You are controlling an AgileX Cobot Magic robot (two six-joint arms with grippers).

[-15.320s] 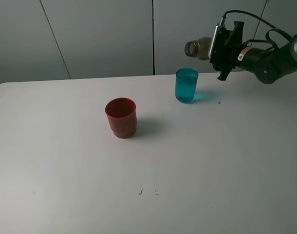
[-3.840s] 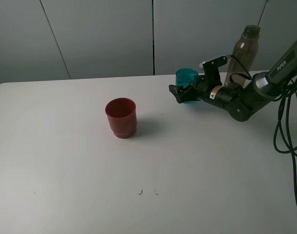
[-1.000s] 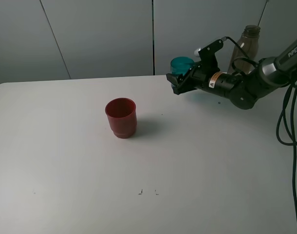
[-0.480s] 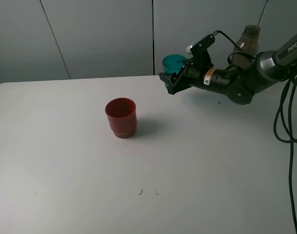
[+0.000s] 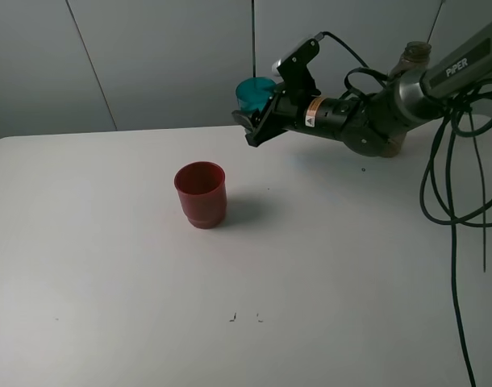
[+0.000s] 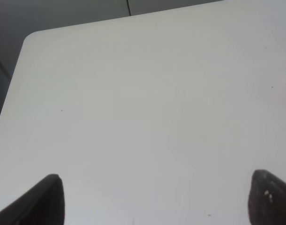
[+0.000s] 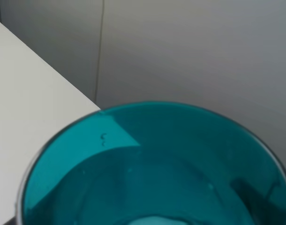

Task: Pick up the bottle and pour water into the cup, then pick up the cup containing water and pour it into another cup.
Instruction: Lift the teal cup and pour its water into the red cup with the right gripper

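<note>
The cup (image 5: 254, 91) is off the table, in the air over the far edge a little right of its middle, pinched by my right gripper (image 5: 260, 113) on its lower wall. In the right wrist view its open mouth (image 7: 152, 164) fills the frame and stands about level, and I think I see water inside.

I judge it thin, smooth and tapered, so it could slip downward or flex if I squeeze hard. It is light in itself, but sloshing water will tug at it. A mid-wall hold with moderate pressure suits it, and a slow carry.

The red cup (image 5: 201, 193) stands upright, nearer and to the left, well apart. The bottle (image 5: 413, 58) stands behind my right arm near the far right corner, mostly hidden. My left gripper (image 6: 154, 197) is spread with nothing in it, over bare table (image 6: 133, 93).
</note>
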